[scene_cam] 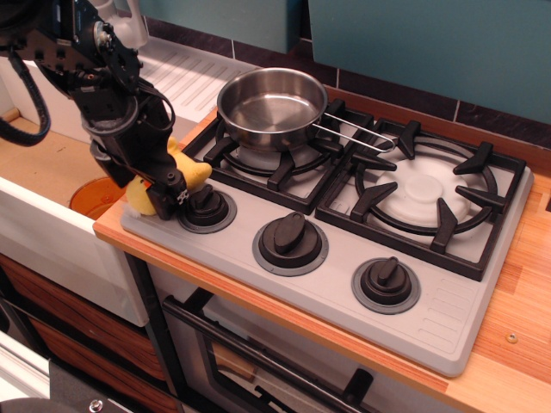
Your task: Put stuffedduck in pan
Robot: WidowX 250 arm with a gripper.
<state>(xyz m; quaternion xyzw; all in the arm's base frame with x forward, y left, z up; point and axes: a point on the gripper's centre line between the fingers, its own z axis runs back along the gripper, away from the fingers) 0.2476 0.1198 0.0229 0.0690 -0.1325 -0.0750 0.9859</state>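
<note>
The stuffedduck (pixel 193 173) is a small yellow plush lying on the front left corner of the grey stove (pixel 448 323), beside the leftmost knob (pixel 205 206). My gripper (pixel 153 191) has come down over it with its jaws apart, one on each side of the duck, and covers its middle and part of the head. Part of the yellow head and a bit of the orange beak show between the black fingers (pixel 173 194), the body to the right. The pan (pixel 271 107) is a shiny steel saucepan. It stands empty on the back left burner, with its wire handle (pixel 355 134) pointing right.
An orange round disc (pixel 88 196) lies in the sink left of the stove, partly behind my arm. Two more black knobs (pixel 290 242) (pixel 385 284) sit along the stove's front. The right burner grate (pixel 426 194) is bare. A white drainboard (pixel 185 73) lies behind the arm.
</note>
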